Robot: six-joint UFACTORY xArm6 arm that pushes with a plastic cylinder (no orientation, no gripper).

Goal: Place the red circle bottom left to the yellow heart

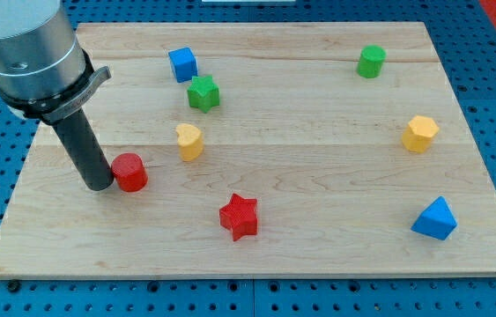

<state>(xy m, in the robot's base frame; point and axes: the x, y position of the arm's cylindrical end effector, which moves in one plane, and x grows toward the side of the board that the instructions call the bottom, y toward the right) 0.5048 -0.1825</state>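
The red circle (129,172) lies on the wooden board at the view's left. The yellow heart (189,141) lies a little up and to the right of it, with a gap between them. My tip (100,185) rests on the board right against the red circle's left side, touching or nearly touching it. The rod rises from there toward the view's top left.
A green star (203,92) and a blue cube (182,64) lie above the yellow heart. A red star (239,217) lies at the bottom middle. A green cylinder (371,62), a yellow hexagon (420,134) and a blue triangle (434,219) lie on the right. The board's left edge (20,167) is near the tip.
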